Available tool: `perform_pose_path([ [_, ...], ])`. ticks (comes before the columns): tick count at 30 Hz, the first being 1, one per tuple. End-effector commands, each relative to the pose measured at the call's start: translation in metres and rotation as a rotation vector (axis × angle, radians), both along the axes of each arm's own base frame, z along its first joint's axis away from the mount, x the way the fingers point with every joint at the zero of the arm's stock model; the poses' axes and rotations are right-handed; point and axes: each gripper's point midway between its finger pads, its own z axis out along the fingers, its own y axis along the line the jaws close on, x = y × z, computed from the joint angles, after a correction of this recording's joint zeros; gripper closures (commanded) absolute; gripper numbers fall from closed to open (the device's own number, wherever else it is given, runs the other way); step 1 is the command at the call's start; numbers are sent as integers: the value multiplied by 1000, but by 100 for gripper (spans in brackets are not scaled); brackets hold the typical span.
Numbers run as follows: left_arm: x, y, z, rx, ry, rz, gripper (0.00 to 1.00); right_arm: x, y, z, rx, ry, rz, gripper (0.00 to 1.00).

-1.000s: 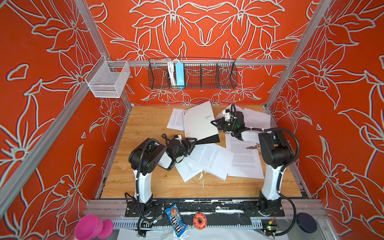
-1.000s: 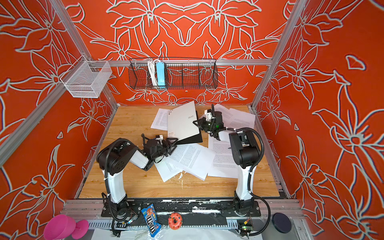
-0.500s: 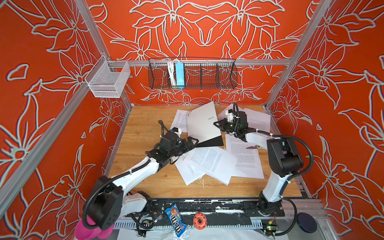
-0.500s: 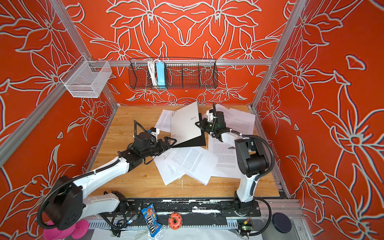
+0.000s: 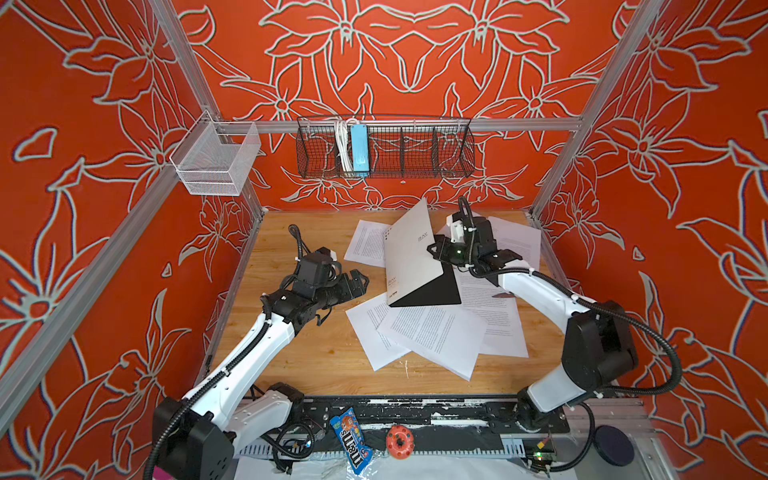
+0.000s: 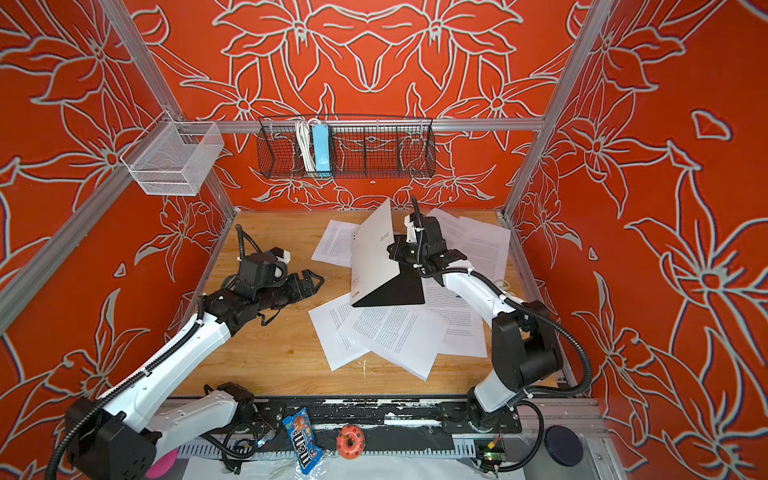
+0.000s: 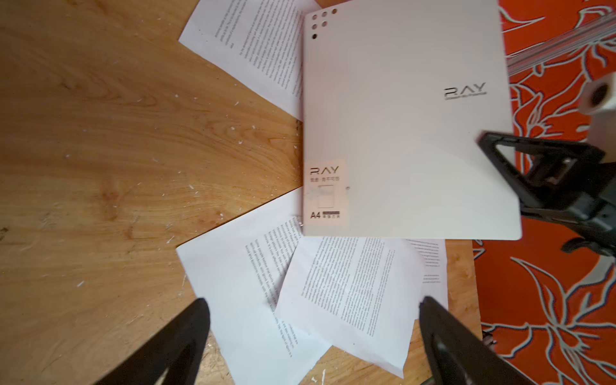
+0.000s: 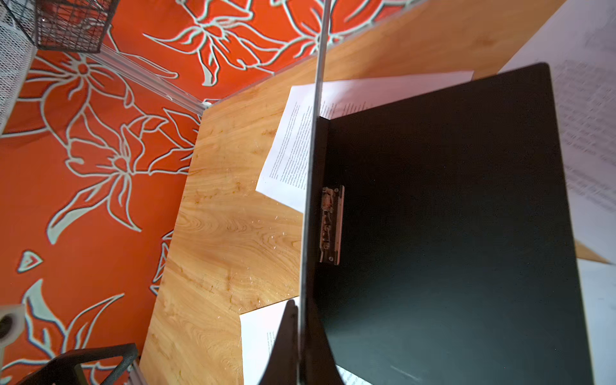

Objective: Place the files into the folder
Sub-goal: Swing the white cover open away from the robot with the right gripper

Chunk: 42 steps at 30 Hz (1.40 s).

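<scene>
The folder [image 5: 409,253] is held open on the counter [image 5: 299,357].
Its cover is clamped by the right fingers [image 8: 286,346]; left fingers [image 7: 173,346] are spread apart; files [image 5: 432,336] are scattered outside it.

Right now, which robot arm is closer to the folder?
Right. The right fingers pinch the raised cover of the folder; the left fingers hang open beside it, not touching.
</scene>
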Motion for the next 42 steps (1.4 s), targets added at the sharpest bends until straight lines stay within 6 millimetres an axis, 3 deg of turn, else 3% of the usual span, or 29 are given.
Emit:
perform_pose_path([
  [1, -6, 4, -3, 16, 31, -20, 3, 1, 0, 60, -3, -136, 17, 100],
  [7, -6, 10, -9, 18, 41, -11, 3, -17, 13, 76, 22, -130, 83, 100],
  [12, -5, 16, -8, 28, 42, -4, 3, -40, 24, 54, -61, -80, 105, 100],
  [17, -3, 20, -3, 32, 39, -4, 3, -50, 25, 30, -142, -57, 75, 100],
  [21, -2, 20, -5, 27, 63, -20, 2, -51, 27, 20, -215, -54, 53, 100],
  [24, -1, 22, -5, 17, 74, -23, 2, -54, 42, 21, -211, -63, 83, 100],
  [26, -1, 23, -4, -3, 79, -25, 3, -57, 55, 25, -199, -70, 119, 78],
  [30, 0, 25, 10, -83, 81, -32, 3, -67, 97, 44, -127, -92, 260, 48],
  [34, 2, 33, 35, -152, 45, -24, 2, -84, 153, 62, -84, -124, 413, 37],
  [37, 2, 43, 60, -178, 9, 3, 3, -99, 202, 65, -36, -122, 528, 28],
  [41, -5, 68, 107, -159, -95, 89, 3, -111, 262, 35, -1, -84, 640, 19],
  [42, -8, 74, 121, -150, -136, 113, 2, -110, 275, 18, 7, -50, 660, 16],
])
